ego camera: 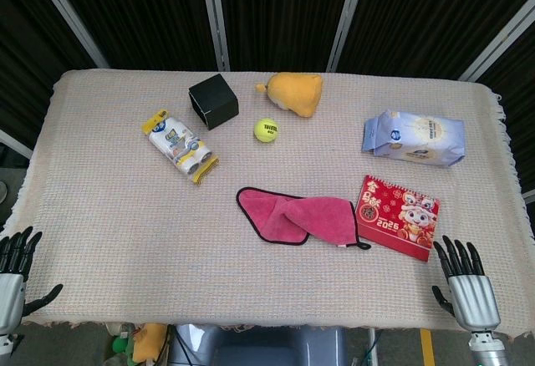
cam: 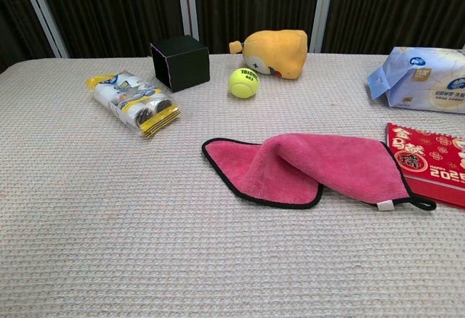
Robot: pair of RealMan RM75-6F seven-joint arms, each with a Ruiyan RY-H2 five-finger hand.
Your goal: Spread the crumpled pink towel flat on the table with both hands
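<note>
Towel (ego camera: pixel 299 216) edge touches red calendar (ego camera: pixel 398 217).

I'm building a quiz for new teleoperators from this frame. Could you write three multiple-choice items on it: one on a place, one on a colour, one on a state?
1. What lies right beside the pink towel?
A. the black box
B. the red calendar
C. the tennis ball

2. What colour is the towel's edge trim?
A. black
B. white
C. yellow

3. How is the towel lying?
A. spread fully flat
B. folded over on itself
C. held up by a hand

Answers:
1. B: the red calendar sits at the towel's hanging-loop end, while the black box and tennis ball lie farther back.
2. A: a dark border runs round the pink cloth.
3. B: one part laps over another, and the left hand and right hand stay at the table's near edge, holding nothing.
</note>
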